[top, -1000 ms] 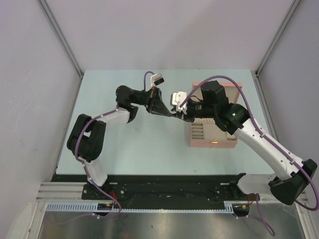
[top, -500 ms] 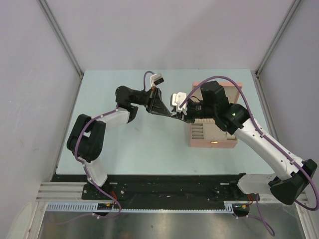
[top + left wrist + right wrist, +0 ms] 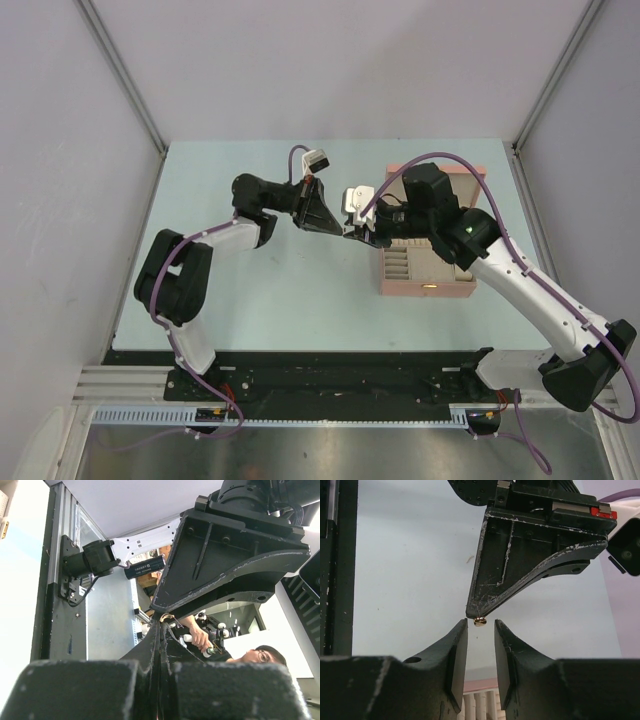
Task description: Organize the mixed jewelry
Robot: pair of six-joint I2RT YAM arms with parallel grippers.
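Observation:
A tiny gold jewelry piece [image 3: 480, 622], a bead on a thin wire, hangs from the tip of my left gripper [image 3: 475, 614], which is shut on it. In the left wrist view the wire [image 3: 170, 615] pokes out of the closed left gripper [image 3: 161, 624]. My right gripper [image 3: 481, 626] is open, one finger on each side of the bead without touching it. From above, the left gripper [image 3: 343, 231] and right gripper [image 3: 353, 235] meet tip to tip in mid-air, left of the pink box [image 3: 425, 289].
The pink box is open, with ribbed cream slots [image 3: 477, 705] showing below my right fingers. A tiny pale speck [image 3: 470, 558] lies on the light blue table [image 3: 270, 290]. Grey walls enclose the table at the back and sides.
Hardly anything: the two gripper tips stay together in mid-air, and the right gripper has opened very slightly.

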